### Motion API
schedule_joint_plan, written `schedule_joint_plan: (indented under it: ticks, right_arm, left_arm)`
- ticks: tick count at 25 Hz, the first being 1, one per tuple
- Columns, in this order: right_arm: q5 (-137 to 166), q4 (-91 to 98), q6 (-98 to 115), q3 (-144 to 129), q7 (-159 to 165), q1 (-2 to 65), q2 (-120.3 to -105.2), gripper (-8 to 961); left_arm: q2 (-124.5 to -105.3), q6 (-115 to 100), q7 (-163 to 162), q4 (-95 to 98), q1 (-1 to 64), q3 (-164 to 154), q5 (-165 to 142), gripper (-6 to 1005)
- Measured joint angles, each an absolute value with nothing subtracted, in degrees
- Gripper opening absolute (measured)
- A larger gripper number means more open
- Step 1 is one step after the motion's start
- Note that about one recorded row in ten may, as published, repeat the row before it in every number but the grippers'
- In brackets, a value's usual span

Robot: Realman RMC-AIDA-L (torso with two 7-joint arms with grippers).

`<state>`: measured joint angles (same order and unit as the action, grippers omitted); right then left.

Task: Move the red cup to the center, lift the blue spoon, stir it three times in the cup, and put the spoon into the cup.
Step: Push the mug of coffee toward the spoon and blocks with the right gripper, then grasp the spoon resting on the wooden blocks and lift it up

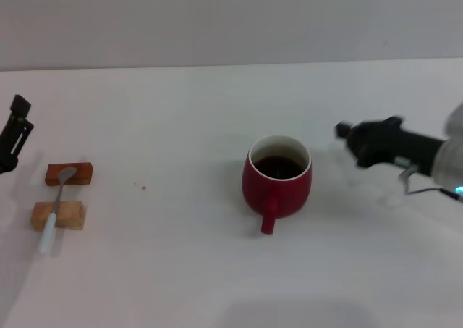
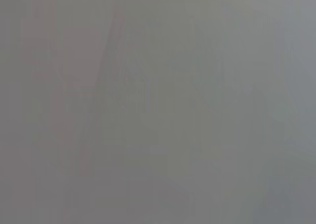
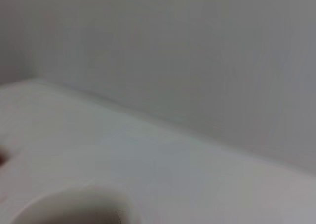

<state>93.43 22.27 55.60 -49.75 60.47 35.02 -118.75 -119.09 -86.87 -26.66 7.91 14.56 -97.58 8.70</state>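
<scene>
The red cup [image 1: 277, 184] stands near the middle of the white table, dark liquid inside, its stubby handle pointing toward me. Its pale rim [image 3: 74, 204] also shows in the right wrist view. The blue spoon [image 1: 55, 212] lies at the left, its metal bowl on a reddish-brown block [image 1: 81, 173] and its pale handle across a tan block [image 1: 70, 216]. My right gripper [image 1: 347, 133] hovers just right of the cup, apart from it. My left gripper [image 1: 16, 124] hangs at the far left edge, behind the spoon. The left wrist view shows only grey.
The white table [image 1: 181, 270] runs back to a grey wall [image 1: 231, 17]. A tiny red speck [image 1: 143, 187] lies between the blocks and the cup.
</scene>
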Motion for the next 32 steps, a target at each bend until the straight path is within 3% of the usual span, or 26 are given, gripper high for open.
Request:
schedule_joint_plan:
  ticks: [10, 21, 26, 32]
  right_arm:
    - [60.5, 21.5, 57.5, -42.0, 44.3, 27.2, -118.78, 112]
    - [55.4, 18.1, 57.0, -34.7, 39.7, 27.3, -118.64, 140]
    - [55.2, 17.6, 56.9, -34.3, 38.4, 27.6, -118.72, 321]
    - [55.0, 15.0, 56.7, -31.2, 34.9, 29.3, -118.57, 401]
  left_arm:
    - [-118.98, -88.6, -27.6, 8.2, 11.0, -101.7, 8.7, 822]
    - [-118.32, -91.8, -29.9, 7.5, 6.7, -106.0, 8.1, 822]
    - [-118.20, -91.7, -30.7, 6.0, 6.4, -108.0, 7.9, 820]
    - [-118.03, -91.2, -30.9, 3.8, 6.6, -109.5, 7.9, 814]
